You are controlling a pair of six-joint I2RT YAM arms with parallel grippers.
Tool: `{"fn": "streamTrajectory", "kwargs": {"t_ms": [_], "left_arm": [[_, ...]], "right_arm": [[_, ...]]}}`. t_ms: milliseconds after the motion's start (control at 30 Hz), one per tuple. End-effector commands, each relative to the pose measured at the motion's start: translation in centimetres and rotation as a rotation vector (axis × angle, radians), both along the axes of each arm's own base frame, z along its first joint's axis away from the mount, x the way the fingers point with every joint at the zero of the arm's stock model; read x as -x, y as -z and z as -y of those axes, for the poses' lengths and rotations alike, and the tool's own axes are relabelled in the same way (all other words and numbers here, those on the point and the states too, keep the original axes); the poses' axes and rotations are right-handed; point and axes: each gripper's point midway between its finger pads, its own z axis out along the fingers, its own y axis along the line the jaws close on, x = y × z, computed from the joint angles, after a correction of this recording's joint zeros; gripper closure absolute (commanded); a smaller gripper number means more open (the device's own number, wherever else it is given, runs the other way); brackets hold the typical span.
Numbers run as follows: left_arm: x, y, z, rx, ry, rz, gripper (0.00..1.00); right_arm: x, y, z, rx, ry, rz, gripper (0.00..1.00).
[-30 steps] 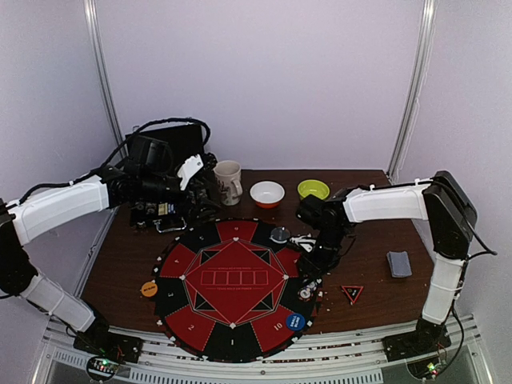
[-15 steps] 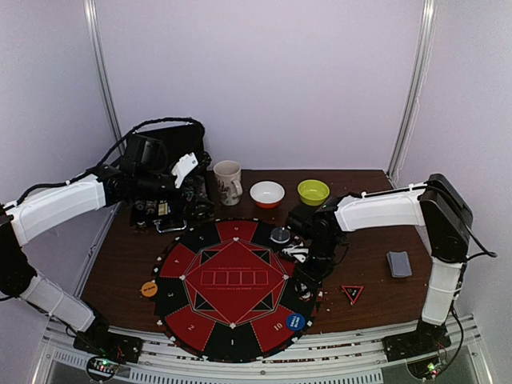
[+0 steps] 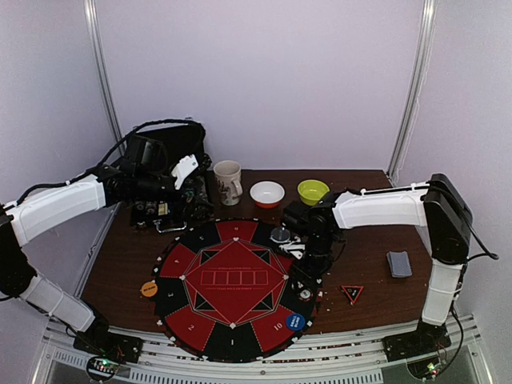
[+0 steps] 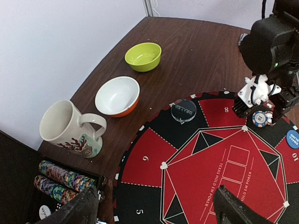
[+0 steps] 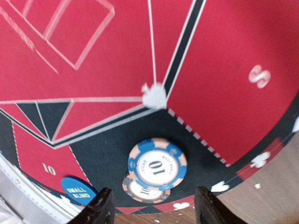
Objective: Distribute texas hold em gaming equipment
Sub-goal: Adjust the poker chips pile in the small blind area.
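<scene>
Two striped poker chips lie overlapping on the mat's black segment: a blue-and-peach "10" chip [image 5: 157, 164] on a darker one [image 5: 140, 191]; they also show in the top view [image 3: 305, 294]. My right gripper [image 5: 154, 207] is open and empty just above them, one finger on either side. The blue small-blind disc [image 5: 77, 190] lies close by. An orange disc [image 3: 149, 289], a red-black triangle marker [image 3: 352, 294] and a blue-grey card deck [image 3: 398, 263] lie apart. My left gripper [image 4: 156, 212] is open and empty, high over the mat's back left.
The round red-and-black mat [image 3: 232, 276] fills the table's middle, with a clear dealer disc [image 4: 183, 111] on it. A mug [image 4: 70, 128], a white bowl [image 4: 117, 95] and a green bowl [image 4: 143, 55] stand behind. A case of chips [image 4: 60, 177] sits at the back left.
My right arm has swung a little to the left and its gripper has come down towards the chips. The left arm has hardly moved.
</scene>
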Motion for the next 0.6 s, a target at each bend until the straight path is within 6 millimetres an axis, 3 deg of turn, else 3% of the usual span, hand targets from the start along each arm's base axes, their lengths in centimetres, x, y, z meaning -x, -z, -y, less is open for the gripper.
{"fn": "streamTrajectory", "kwargs": {"t_ms": [0,133,267,367,567], "left_arm": [[-0.1,-1.0,-0.3,0.005,-0.001,0.052,0.12],[0.0,-1.1,-0.4,0.000,-0.001,0.060,0.12],[0.1,-1.1,-0.5,-0.004,0.000,0.068,0.12],[0.1,-1.1,-0.6,-0.003,0.002,0.070,0.12],[0.0,-1.0,-0.7,-0.012,-0.006,0.077,0.12]], "right_arm": [[-2.0,-2.0,-0.9,0.003,0.036,0.102,0.37],[-1.6,-0.6,-0.9,0.053,0.050,0.079,0.20],[-1.8,0.0,-1.1,0.107,0.055,0.110,0.20],[-1.6,0.8,-1.4,0.131,0.046,0.113,0.23],[-1.3,1.8,-1.2,0.178,0.033,0.112,0.40]]}}
